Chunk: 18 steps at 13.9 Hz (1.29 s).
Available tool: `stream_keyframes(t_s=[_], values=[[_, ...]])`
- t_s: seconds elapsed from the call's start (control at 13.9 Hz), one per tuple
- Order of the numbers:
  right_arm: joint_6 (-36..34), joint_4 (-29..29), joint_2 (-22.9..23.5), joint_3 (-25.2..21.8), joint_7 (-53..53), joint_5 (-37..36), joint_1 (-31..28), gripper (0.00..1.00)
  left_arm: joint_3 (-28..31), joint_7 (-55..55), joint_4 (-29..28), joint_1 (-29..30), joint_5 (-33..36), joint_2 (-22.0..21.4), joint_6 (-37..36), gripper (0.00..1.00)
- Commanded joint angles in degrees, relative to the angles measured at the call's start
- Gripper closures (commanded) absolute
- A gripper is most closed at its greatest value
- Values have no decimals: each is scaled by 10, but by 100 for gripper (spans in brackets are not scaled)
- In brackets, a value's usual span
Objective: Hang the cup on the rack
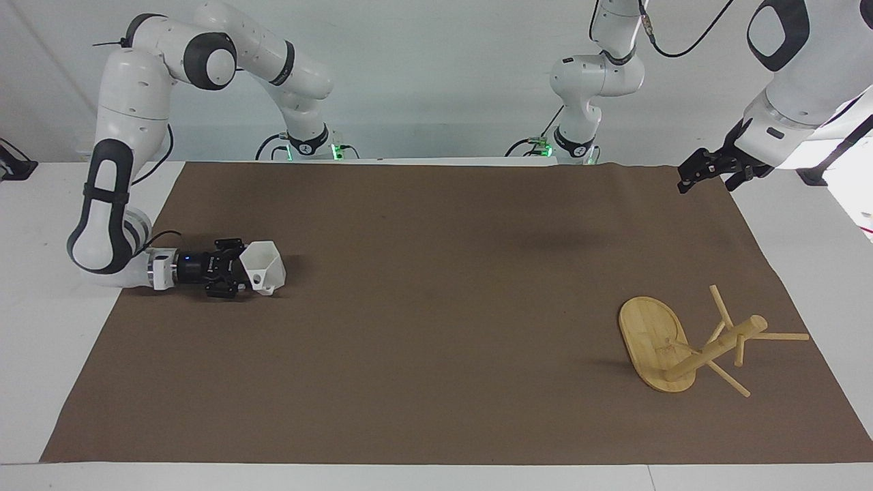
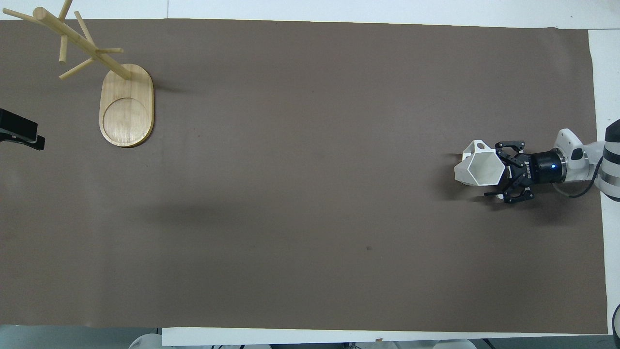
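The white faceted cup (image 1: 264,260) stands on the brown mat at the right arm's end of the table, its mouth showing in the overhead view (image 2: 478,169). My right gripper (image 1: 239,271) lies low and level beside it, open, with one finger toward each side of the cup. The bamboo rack (image 1: 716,346) stands upright on its oval base (image 2: 126,109) at the left arm's end, farther from the robots than the cup. My left gripper (image 1: 709,167) waits in the air over the mat's edge at that end and also shows in the overhead view (image 2: 19,133).
A brown mat (image 1: 436,327) covers most of the white table (image 1: 41,382). Nothing else lies on the mat between the cup and the rack.
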Motion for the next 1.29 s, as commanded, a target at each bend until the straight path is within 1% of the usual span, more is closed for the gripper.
stream_keyframes(t_s=[0.0, 0.36, 0.43, 0.93, 1.08, 1.22], values=[[17, -33, -22, 0, -21, 14, 1, 0, 1, 3, -22, -4, 12, -17, 13, 0], [34, -31, -21, 0, -21, 47, 5, 0, 1, 3, -22, -4, 12, -17, 13, 0], [34, -31, -21, 0, -21, 56, 20, 0, 1, 3, -22, -4, 12, -17, 13, 0], [28, -36, -22, 0, -38, 53, 24, 0, 1, 3, -22, -4, 12, -17, 13, 0], [26, -55, -27, 0, -56, 52, 23, 0, 1, 3, -22, -4, 12, -17, 13, 0], [27, -56, -27, 0, -58, 52, 24, 0, 1, 3, -22, -4, 12, -17, 14, 0]])
